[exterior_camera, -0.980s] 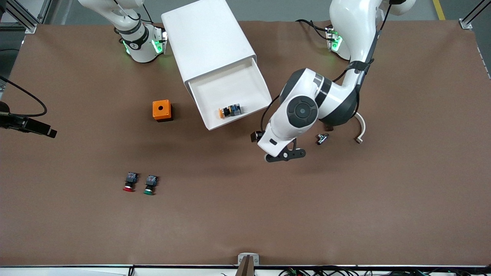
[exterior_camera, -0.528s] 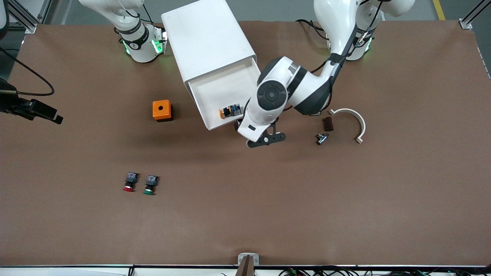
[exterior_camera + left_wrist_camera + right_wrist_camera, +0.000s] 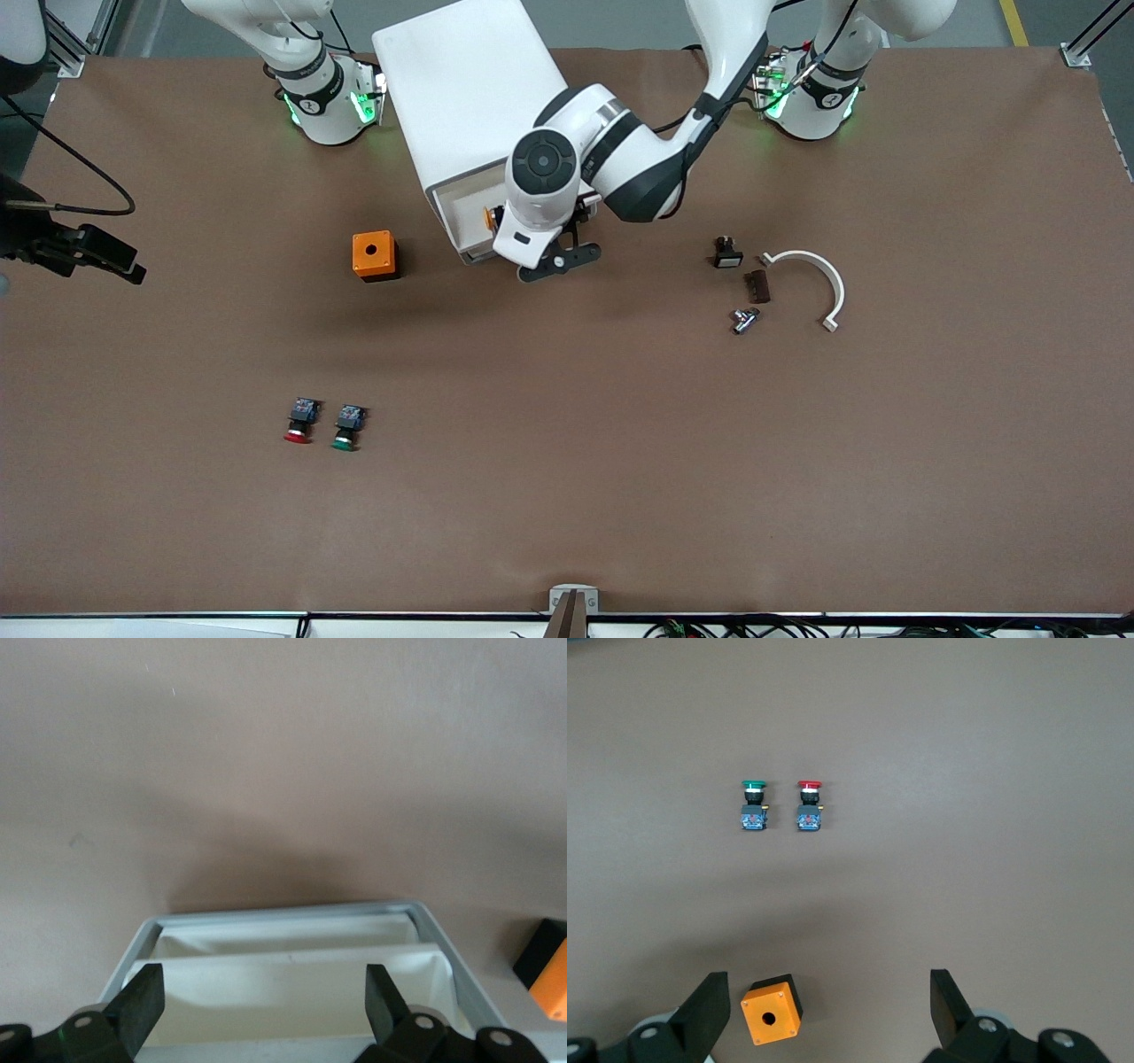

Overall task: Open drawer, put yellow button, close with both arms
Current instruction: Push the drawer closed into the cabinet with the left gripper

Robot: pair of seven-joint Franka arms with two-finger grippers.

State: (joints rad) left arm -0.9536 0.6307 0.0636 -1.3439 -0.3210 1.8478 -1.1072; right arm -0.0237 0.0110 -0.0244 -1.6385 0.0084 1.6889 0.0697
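Observation:
The white cabinet point(image 3: 478, 97) stands between the two arm bases. Its top drawer point(image 3: 463, 219) is still about half open. In that gap shows a sliver of the yellow button point(image 3: 488, 215), mostly hidden under the left arm's wrist. My left gripper point(image 3: 558, 260) is right at the drawer's front, open and holding nothing. In the left wrist view the drawer point(image 3: 292, 983) fills the space between the spread fingers of the left gripper point(image 3: 266, 1001). My right gripper point(image 3: 824, 997) hangs open and empty high over the orange box point(image 3: 772, 1010).
The orange box point(image 3: 374, 255) with a round hole sits beside the cabinet toward the right arm's end. A red button point(image 3: 299, 421) and a green button point(image 3: 348, 425) lie nearer the camera. A white curved piece point(image 3: 819, 279) and small parts point(image 3: 744, 319) lie toward the left arm's end.
The left arm swung toward the cabinet and the drawer went from wide open to about half open, carrying the yellow button in. The right gripper barely moved.

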